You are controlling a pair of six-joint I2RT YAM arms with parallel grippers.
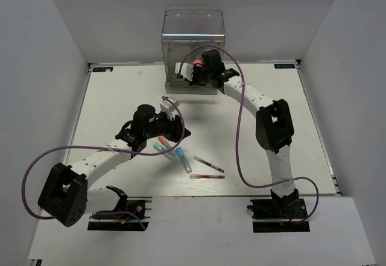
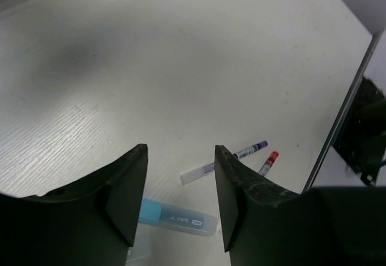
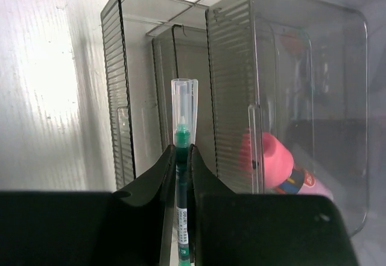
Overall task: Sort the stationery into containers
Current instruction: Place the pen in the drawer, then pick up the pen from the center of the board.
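Observation:
My right gripper (image 3: 183,152) is shut on a thin green pen (image 3: 183,134) with a clear cap, held just in front of the transparent drawer box (image 3: 129,91). A chunky pink-and-red piece (image 3: 274,164) lies inside the drawer to the right. From above, the right gripper (image 1: 193,75) is at the front of the box (image 1: 193,34). My left gripper (image 2: 181,184) is open and empty above a blue-capped marker (image 2: 178,218). Beyond it lie a dark pen (image 2: 229,156) and a red pen (image 2: 269,161). From above, orange-capped (image 1: 164,140), teal-capped (image 1: 158,147) and blue-capped (image 1: 183,159) markers lie beside the left gripper (image 1: 177,132).
The white table (image 1: 120,97) has walls at the back and both sides. The dark pen (image 1: 208,164) and red pen (image 1: 207,176) lie near the front edge. Purple cables loop off both arms. The box's drawers stand open at uneven depths.

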